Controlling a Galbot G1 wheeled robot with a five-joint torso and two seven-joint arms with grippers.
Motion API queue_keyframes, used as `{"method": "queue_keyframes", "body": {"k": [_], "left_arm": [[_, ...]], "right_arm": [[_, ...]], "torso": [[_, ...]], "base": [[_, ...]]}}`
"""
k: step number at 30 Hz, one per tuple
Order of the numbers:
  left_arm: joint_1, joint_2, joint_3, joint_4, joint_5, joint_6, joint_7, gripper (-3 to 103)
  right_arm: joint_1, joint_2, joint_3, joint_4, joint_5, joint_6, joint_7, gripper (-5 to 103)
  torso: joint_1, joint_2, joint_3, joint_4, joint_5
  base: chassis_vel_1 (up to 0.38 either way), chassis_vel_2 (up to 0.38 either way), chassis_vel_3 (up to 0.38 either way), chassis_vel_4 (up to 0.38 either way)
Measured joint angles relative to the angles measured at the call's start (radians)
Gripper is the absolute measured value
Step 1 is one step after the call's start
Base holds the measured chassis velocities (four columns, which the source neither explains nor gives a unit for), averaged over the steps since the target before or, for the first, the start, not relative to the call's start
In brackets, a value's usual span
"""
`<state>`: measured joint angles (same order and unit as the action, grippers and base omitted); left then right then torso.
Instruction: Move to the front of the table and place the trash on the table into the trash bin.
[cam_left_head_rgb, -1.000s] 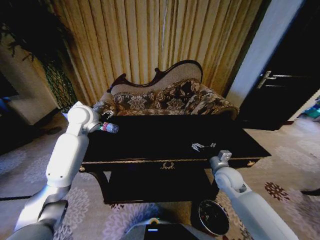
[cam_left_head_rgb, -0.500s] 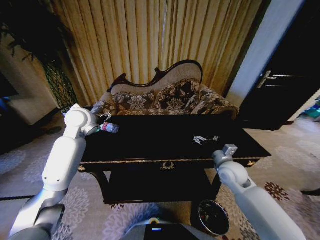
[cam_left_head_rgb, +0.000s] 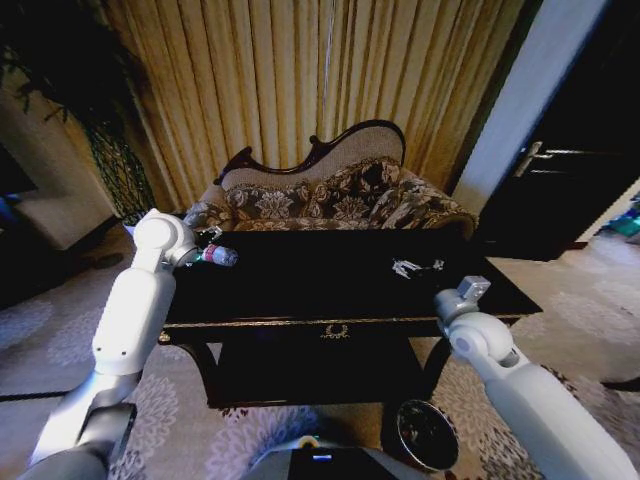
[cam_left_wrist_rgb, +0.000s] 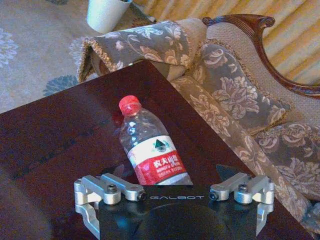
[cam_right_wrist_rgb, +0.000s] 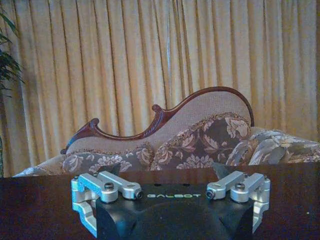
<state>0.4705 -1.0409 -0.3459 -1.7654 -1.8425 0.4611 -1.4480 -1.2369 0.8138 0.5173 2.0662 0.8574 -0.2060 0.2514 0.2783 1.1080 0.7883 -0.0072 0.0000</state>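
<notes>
The trash is a clear bottle (cam_left_head_rgb: 218, 255) with a red cap and red-white label, lying on its side at the left end of the dark table (cam_left_head_rgb: 330, 300). In the left wrist view the bottle (cam_left_wrist_rgb: 150, 150) lies with its base between the spread jaws of my left gripper (cam_left_wrist_rgb: 174, 192), which is open and low over the tabletop. My left gripper (cam_left_head_rgb: 203, 243) sits just left of the bottle. My right gripper (cam_left_head_rgb: 468, 290) hovers open by the table's front right edge, nothing in it. The trash bin (cam_left_head_rgb: 428, 435) stands on the carpet below it.
A floral sofa (cam_left_head_rgb: 340, 200) stands close behind the table, with curtains behind it. A white plant pot (cam_left_wrist_rgb: 105, 12) sits on the floor past the sofa's arm. A dark door (cam_left_head_rgb: 570, 170) is at the right. Patterned carpet (cam_left_head_rgb: 570, 330) lies open to the table's right.
My right arm has moved up at the table's front edge. The left arm and the bottle have barely shifted.
</notes>
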Motion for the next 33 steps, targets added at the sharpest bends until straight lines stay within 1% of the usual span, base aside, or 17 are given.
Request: {"method": "queue_keyframes", "body": {"k": [4,6,14,25,33], "left_arm": [[-0.009,0.000,0.000,0.014,-0.003,-0.004,-0.006,100],[-0.014,-0.003,0.000,0.020,-0.012,-0.009,-0.019,100],[-0.020,-0.021,-0.003,0.051,-0.015,-0.015,-0.028,100],[-0.041,-0.026,-0.007,0.127,0.001,-0.009,-0.018,100],[-0.042,-0.030,-0.011,0.141,0.009,-0.006,-0.012,100]], "right_arm": [[0.001,-0.008,0.005,0.003,0.016,0.000,0.000,100],[0.002,-0.020,0.015,0.008,0.037,-0.001,0.000,100],[0.000,-0.050,0.041,0.009,0.056,-0.002,0.000,100],[-0.006,-0.050,0.051,0.013,0.057,-0.002,0.000,100],[-0.007,-0.051,0.049,0.015,0.056,-0.002,0.000,100]], "torso": [[0.000,0.000,0.000,0.0000,0.0000],[0.000,0.000,0.000,0.0000,0.0000],[0.000,0.000,0.000,0.0000,-0.0001],[0.000,0.000,0.000,0.0000,0.0000],[0.000,0.000,0.000,0.0000,-0.0001]], "base": [[0.000,0.000,0.000,0.000],[0.000,0.000,0.000,0.000],[0.000,0.000,0.000,0.000],[0.000,0.000,0.000,0.000],[0.000,0.000,0.000,0.000]]}}
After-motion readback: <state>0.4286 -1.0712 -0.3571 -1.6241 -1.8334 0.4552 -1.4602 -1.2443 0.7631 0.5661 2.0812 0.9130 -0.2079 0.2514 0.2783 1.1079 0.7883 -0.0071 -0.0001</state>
